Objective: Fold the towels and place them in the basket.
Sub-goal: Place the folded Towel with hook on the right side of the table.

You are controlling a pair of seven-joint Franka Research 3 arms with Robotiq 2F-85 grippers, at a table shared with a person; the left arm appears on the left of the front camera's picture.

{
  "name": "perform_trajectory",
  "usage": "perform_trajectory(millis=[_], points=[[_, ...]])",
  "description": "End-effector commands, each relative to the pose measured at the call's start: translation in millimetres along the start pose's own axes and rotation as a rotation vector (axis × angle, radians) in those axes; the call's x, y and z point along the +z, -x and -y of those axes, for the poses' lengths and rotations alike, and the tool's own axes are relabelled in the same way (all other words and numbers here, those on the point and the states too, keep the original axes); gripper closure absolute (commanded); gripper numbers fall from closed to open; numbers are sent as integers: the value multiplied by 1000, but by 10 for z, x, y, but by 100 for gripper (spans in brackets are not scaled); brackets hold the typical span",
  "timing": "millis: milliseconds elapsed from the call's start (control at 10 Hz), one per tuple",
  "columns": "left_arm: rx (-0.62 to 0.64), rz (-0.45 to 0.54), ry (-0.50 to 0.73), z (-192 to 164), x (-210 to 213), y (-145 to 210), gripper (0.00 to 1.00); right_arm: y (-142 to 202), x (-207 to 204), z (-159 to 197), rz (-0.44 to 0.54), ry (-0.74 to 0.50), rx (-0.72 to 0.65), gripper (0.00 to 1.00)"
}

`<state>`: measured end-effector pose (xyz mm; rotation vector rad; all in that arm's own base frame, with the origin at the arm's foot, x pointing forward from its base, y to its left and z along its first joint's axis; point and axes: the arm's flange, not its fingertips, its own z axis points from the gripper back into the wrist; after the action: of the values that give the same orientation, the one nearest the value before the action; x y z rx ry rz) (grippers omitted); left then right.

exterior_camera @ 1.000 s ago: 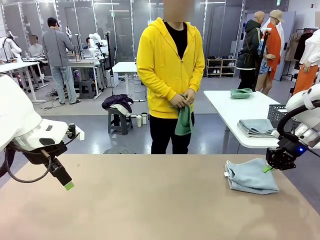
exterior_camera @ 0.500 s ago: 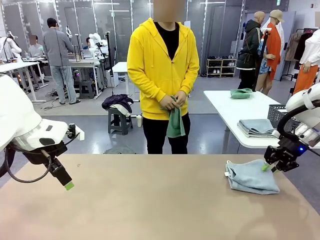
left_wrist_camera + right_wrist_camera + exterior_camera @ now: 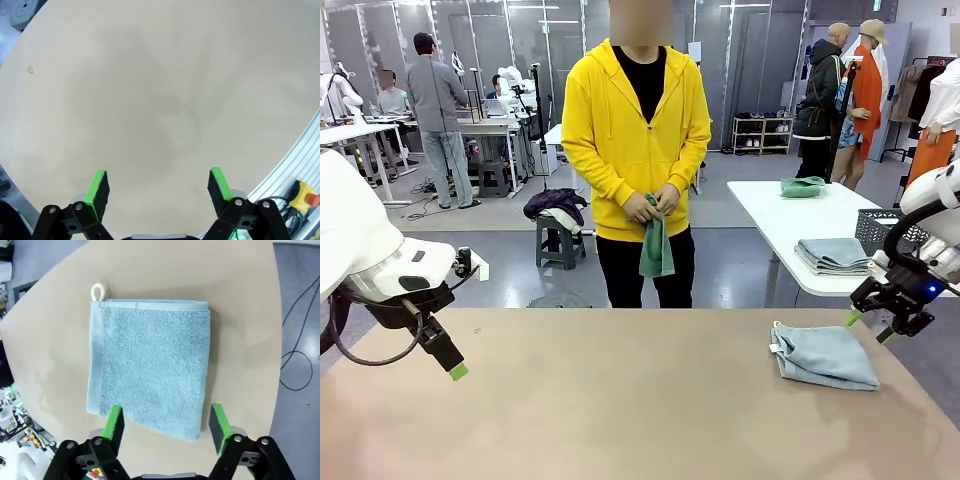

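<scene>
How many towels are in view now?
4 or more: blue towel on the near table, green towel in the person's hands, second green towel on the white side table, grey-blue stack there, possibly several towels.

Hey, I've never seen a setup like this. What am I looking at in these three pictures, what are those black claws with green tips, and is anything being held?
Two white robot arms work at a tan table. Each ends in a black claw with green pads, called a gripper. The wide picture is taken from between the arms, facing a person in a yellow hoodie across the table, whose hands hold a green towel. The other two pictures come from cameras on the wrists, looking along each claw. The left gripper is open over bare table. The right gripper is open too and hovers over a folded blue towel lying on the table, so it holds nothing. Behind, a white side table carries a dark basket and a stack of folded towels.
</scene>
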<state>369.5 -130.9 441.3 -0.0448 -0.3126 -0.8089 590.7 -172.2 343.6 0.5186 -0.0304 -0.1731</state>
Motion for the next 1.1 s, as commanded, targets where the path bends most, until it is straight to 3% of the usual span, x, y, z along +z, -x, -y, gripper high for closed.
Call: perform_trajectory(millis=[0,100,300,400,1000], points=[[11,0,-10,22,-14,-23,0,187,17,-184,26,65,-10,6],[11,0,-10,22,-14,-23,0,215,51,-254,34,77,-10,0],[11,0,-10,22,-14,-23,0,208,59,-378,68,91,-24,0],[11,0,-10,22,-14,-23,0,144,107,-239,29,42,16,0],[11,0,-10,22,-14,-23,0,144,107,-239,29,42,16,0]])
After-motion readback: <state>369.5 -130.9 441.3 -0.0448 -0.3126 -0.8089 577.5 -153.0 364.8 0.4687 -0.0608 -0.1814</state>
